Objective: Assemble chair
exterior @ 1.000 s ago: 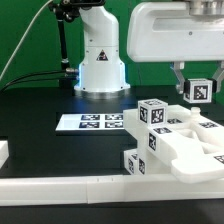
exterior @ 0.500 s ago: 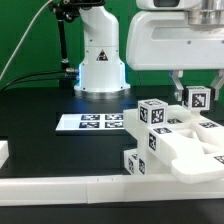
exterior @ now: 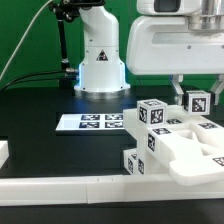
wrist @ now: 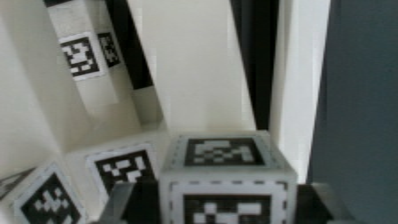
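My gripper [exterior: 197, 102] is shut on a small white tagged chair block [exterior: 198, 99] and holds it just above the far right part of the partly built chair [exterior: 172, 140], a cluster of white blocky parts with black-and-white tags. In the wrist view the held block [wrist: 224, 175] fills the near edge between my dark fingers [wrist: 324, 203], with my gripper [wrist: 228, 208] closed around it. White bars and tagged chair parts [wrist: 107, 90] lie below it. The block's underside and the spot beneath it are hidden.
The marker board [exterior: 90, 122] lies flat on the black table at the middle. The robot base [exterior: 100, 62] stands behind it. A low white rim wall [exterior: 60, 188] runs along the front edge. A small white piece [exterior: 3, 152] sits at the exterior view's left edge.
My gripper has moved down with the white block in it, closer to the chair parts. The partly built chair has shifted slightly to the left.
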